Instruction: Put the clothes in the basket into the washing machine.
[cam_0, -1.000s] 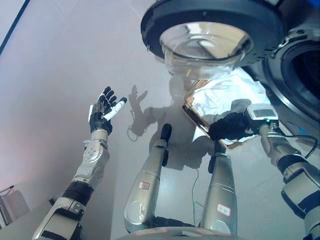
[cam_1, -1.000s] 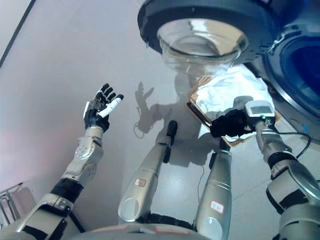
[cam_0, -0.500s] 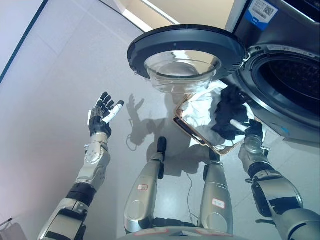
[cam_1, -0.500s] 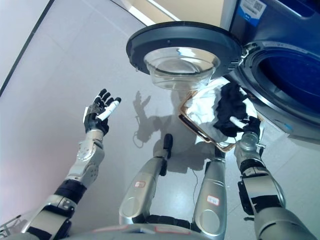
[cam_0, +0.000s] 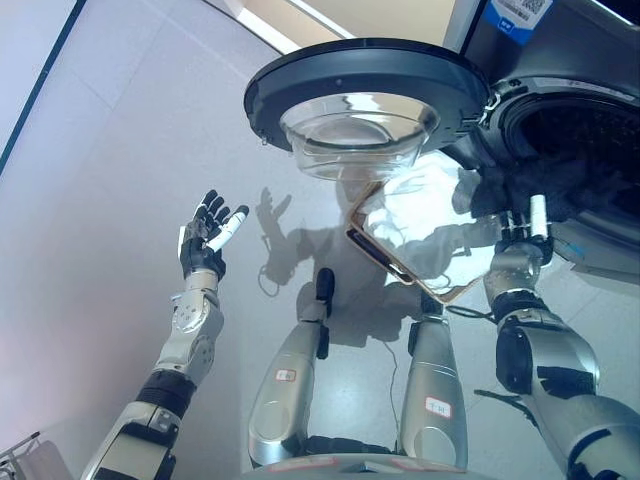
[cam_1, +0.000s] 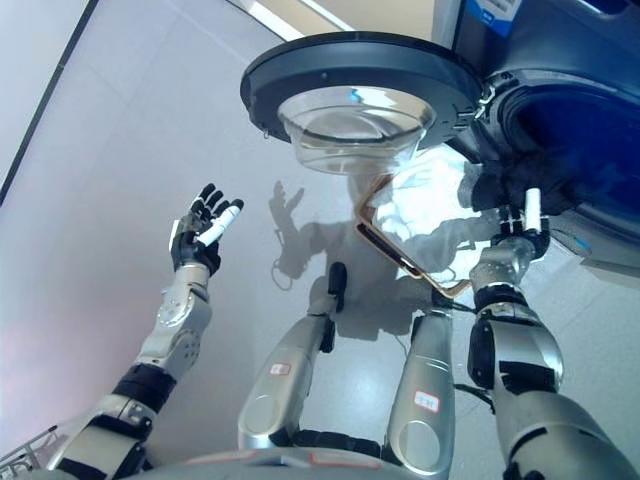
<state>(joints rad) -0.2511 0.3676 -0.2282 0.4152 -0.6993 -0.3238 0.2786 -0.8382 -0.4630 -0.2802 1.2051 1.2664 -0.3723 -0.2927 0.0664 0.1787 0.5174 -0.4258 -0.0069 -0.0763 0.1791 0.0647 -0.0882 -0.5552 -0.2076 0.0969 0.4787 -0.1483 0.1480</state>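
Note:
A tan-rimmed basket (cam_0: 384, 261) stands on the floor below the washing machine, with white clothes (cam_0: 420, 215) lying in it. My right hand (cam_0: 522, 232) is raised at the lower rim of the washing machine's drum opening (cam_0: 575, 125). Its fingers are shut on a black garment (cam_0: 508, 188), which bunches at the rim, with one white-tipped finger pointing up. The garment's far part merges with the dark drum. My left hand (cam_0: 205, 238) is held up open over the floor at the left, far from the basket.
The washer's round glass door (cam_0: 362, 95) hangs open to the left of the drum, directly above the basket's far end. Grey tiled floor spreads out to the left. A metal rack corner (cam_0: 20, 455) shows at the bottom left.
My right hand has lifted the black garment from over the basket up to the drum opening. The left hand stays raised and open. The camera has shifted slightly.

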